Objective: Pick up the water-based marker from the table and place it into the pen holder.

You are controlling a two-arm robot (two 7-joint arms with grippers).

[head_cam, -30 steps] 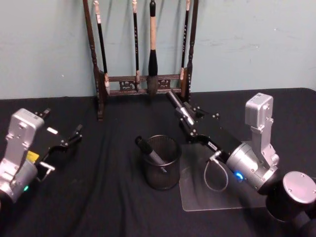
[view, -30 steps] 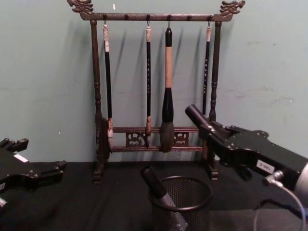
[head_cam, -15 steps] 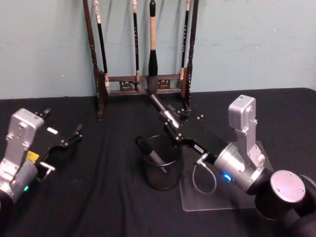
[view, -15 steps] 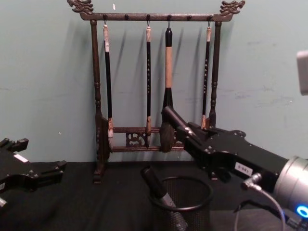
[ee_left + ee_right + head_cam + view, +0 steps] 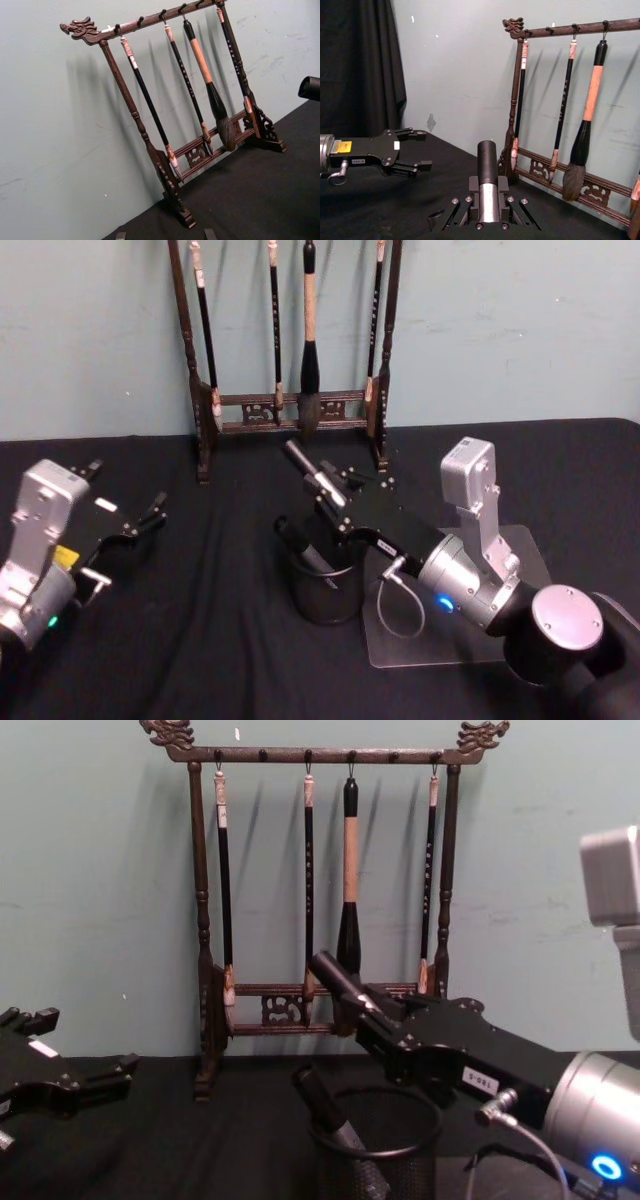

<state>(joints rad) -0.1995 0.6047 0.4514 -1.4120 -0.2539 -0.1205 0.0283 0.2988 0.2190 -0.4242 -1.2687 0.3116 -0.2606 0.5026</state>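
Observation:
My right gripper (image 5: 337, 500) is shut on the water-based marker (image 5: 304, 464), a black barrel with a silver band that points up and back toward the wall. It hangs well above the far side of the pen holder (image 5: 322, 606), a short black mesh cup. In the chest view the marker (image 5: 334, 977) slants above the pen holder (image 5: 403, 1176). Another dark marker (image 5: 303, 546) leans inside the cup. In the right wrist view the held marker (image 5: 487, 161) stands between the fingers. My left gripper (image 5: 150, 515) rests open at the table's left.
A tall dark wooden brush rack (image 5: 290, 400) with several hanging brushes stands against the wall behind the cup. A clear plastic sheet (image 5: 455, 638) lies on the black table under my right arm. A black curtain (image 5: 360, 65) hangs on the left side.
My right gripper has carried the marker leftward, from beside the rack's right post to over the pen holder's rim. The left arm has not moved.

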